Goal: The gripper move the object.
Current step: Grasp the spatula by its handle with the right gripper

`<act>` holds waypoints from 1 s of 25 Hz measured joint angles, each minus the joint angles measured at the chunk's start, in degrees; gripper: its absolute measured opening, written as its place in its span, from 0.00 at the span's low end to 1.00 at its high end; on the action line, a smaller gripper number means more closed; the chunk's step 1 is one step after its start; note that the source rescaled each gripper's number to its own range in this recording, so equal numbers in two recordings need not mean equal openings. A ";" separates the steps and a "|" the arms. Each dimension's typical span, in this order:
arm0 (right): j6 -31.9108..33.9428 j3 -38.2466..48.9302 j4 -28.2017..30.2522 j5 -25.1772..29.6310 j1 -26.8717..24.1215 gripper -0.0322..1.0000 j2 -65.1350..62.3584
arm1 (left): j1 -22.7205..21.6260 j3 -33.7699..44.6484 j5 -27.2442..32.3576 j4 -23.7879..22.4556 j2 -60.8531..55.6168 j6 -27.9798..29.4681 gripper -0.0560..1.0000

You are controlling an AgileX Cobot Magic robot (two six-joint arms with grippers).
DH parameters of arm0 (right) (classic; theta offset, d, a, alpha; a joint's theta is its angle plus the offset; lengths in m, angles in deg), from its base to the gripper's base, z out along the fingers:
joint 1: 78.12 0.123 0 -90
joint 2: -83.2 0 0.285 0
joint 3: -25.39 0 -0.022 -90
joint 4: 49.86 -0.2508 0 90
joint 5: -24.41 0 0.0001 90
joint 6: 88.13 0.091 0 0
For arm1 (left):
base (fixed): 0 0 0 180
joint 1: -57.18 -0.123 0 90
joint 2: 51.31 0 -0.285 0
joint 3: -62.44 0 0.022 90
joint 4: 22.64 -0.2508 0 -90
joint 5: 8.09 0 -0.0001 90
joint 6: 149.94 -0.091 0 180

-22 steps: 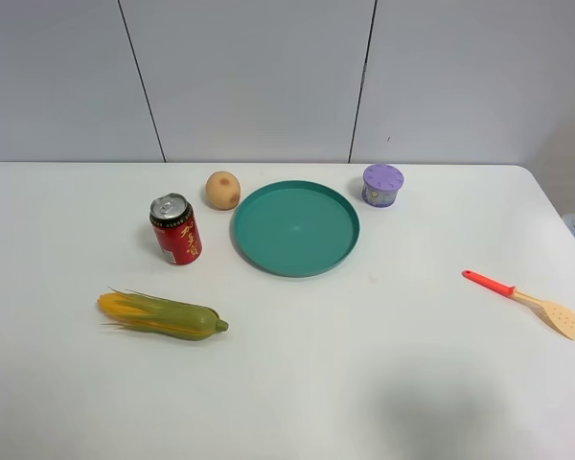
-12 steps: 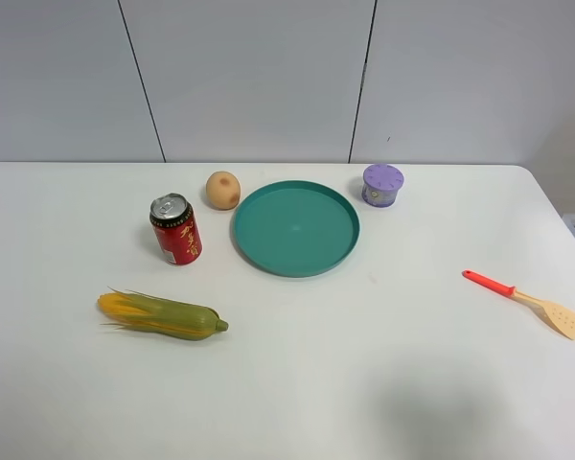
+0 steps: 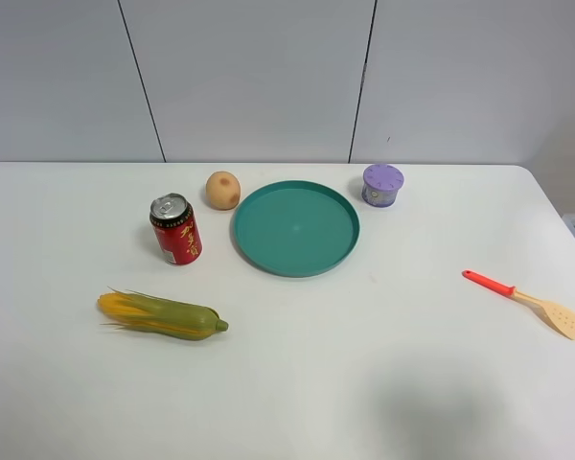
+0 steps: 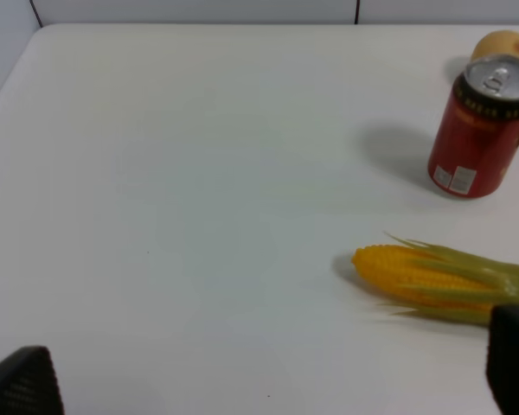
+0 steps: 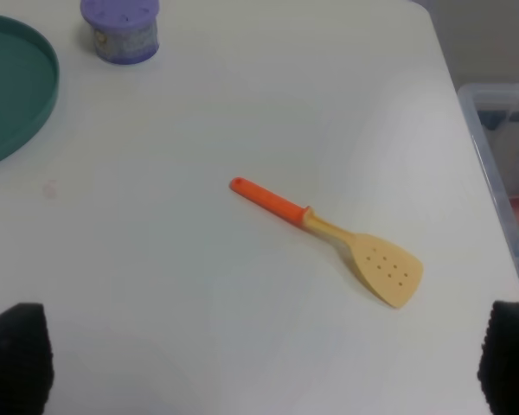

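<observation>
From the high exterior camera, a small toy spatula [image 3: 514,291] with an orange-red handle and a flat tan perforated blade lies flat on the white table [image 3: 383,383], far to the right. It is well apart from the round teal plate [image 3: 296,228], with its handle end toward the plate and its blade toward the table's right edge. A red drink can [image 3: 175,230] stands upright just left of the plate, and a round tan potato-like ball [image 3: 223,190] sits behind the can. A small purple lidded pot [image 3: 382,185] sits behind the plate on the right. A yellow-green corn cob [image 3: 163,315] lies near the front left.

In the left wrist view, the left gripper [image 4: 266,376] is spread wide, its black fingertips [image 4: 22,387] at the frame's corners, holding nothing. The corn cob [image 4: 441,281] and can [image 4: 483,130] lie ahead.

In the right wrist view, the right gripper [image 5: 261,363] is likewise spread wide and empty. The toy spatula [image 5: 310,216] lies ahead of it, untouched, and a clear plastic bin [image 5: 502,156] sits beyond the table edge.
</observation>
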 joint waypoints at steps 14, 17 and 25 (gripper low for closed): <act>-5.04 -13.77 3.53 8.57 0.00 1.00 8.20 | 0.00 0.00 0.00 0.00 0.00 0.00 1.00; -9.07 -19.05 3.70 8.94 0.00 1.00 14.03 | 0.00 0.00 0.00 0.00 0.00 0.00 1.00; -17.34 -21.99 6.11 9.07 0.00 1.00 29.25 | 0.00 0.00 0.00 0.00 0.00 0.00 1.00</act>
